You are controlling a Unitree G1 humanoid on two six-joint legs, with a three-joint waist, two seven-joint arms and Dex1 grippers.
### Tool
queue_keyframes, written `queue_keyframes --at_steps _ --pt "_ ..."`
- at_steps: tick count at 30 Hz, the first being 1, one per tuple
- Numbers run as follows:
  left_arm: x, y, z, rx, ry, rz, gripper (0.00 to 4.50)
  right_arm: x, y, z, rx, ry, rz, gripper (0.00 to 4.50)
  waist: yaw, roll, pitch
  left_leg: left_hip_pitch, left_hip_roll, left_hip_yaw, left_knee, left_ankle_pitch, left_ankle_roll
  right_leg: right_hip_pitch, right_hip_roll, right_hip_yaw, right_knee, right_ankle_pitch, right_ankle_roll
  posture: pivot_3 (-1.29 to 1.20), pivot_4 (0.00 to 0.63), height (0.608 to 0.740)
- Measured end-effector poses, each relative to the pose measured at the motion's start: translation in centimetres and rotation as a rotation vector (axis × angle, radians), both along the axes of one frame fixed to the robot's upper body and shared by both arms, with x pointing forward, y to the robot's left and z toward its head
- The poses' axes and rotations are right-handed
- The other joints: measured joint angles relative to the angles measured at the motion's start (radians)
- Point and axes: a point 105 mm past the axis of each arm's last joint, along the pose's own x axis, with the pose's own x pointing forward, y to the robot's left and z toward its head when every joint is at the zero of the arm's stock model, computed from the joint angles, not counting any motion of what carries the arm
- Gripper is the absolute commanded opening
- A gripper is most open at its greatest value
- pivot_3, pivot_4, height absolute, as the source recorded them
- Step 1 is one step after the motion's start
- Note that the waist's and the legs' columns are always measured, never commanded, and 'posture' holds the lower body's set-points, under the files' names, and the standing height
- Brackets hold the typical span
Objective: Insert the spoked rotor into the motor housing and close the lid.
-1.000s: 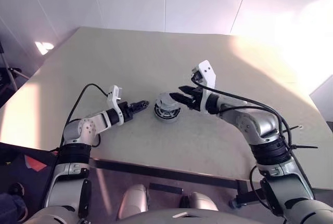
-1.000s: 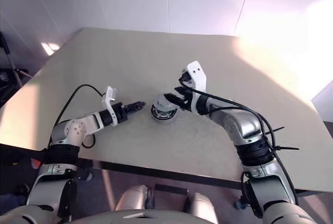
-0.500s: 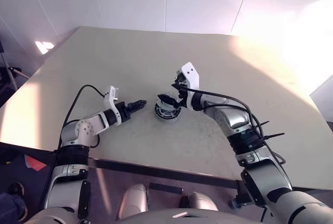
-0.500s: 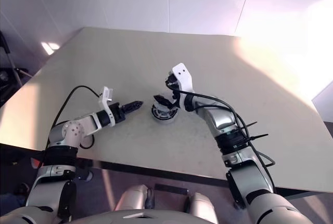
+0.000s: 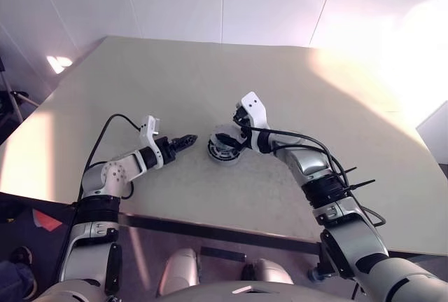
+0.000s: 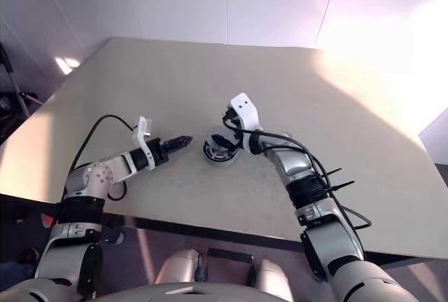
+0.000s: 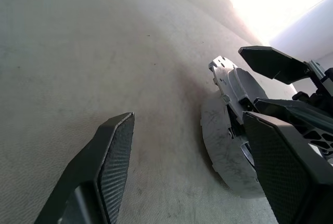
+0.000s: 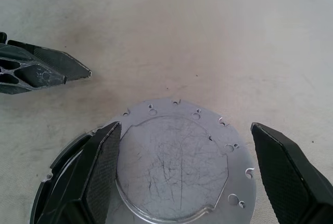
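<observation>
- The left gripper (image 5: 187, 139) is low over the near-left part of the beige table (image 5: 140, 85), pointing right toward the stacked parts at mid-table. Its two black fingers (image 7: 112, 156) are spread apart with nothing between them; the tips stop just short of the stack, not touching it.
- The motor housing (image 5: 224, 152) sits on the table just right of the left fingertips, close to the table's centre. From the head camera its lower part shows a dark side with silvery detail.
- The lid (image 8: 179, 159) lies askew on top of the housing. Seen from the right wrist it is a light grey scratched disc with a raised centre panel and small holes round its edge. From the left wrist the same stack shows edge-on as a pale grey drum (image 7: 229, 146).
- The spoked rotor cannot be made out separately; whether it is inside the stack I cannot tell.
- The right gripper (image 5: 234, 137) reaches in from the right and hangs over the stack, tilted down. Its fingers (image 8: 101, 164) stand wide apart, one at each side of the lid, released and grasping nothing; whether they touch the rim cannot be told.
- Beyond the stack the far table is bare, and a white panelled wall (image 5: 224, 1) rises behind it.
</observation>
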Motion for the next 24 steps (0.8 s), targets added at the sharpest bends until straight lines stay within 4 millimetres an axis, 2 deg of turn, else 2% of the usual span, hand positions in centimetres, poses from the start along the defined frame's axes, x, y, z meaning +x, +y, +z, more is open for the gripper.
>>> queue_keyframes --at_steps 19,23,24 --pt "0.0 0.0 -0.1 0.008 -0.001 0.002 3.53 -1.0 0.5 -0.5 0.002 0.041 0.063 4.47 0.000 0.000 0.000 0.001 0.000 0.000 0.000 0.000 0.000 0.000 0.000 0.000 0.000 0.000 0.000 0.00 0.000 0.740" --pt "0.0 0.1 -0.1 0.009 0.000 0.003 3.53 -0.9 0.4 -0.6 0.006 0.041 0.052 3.19 0.000 0.000 0.000 0.001 0.000 0.000 0.000 0.000 0.000 0.000 0.000 0.000 0.000 0.000 0.000 0.00 0.000 0.740" --pt "0.0 0.1 -0.1 0.009 0.000 0.004 3.53 -0.9 0.4 -0.6 0.008 0.042 0.053 3.15 0.000 0.000 0.000 0.001 0.000 0.000 0.000 0.000 0.000 0.000 0.000 0.000 0.000 0.000 0.000 0.00 0.000 0.740"
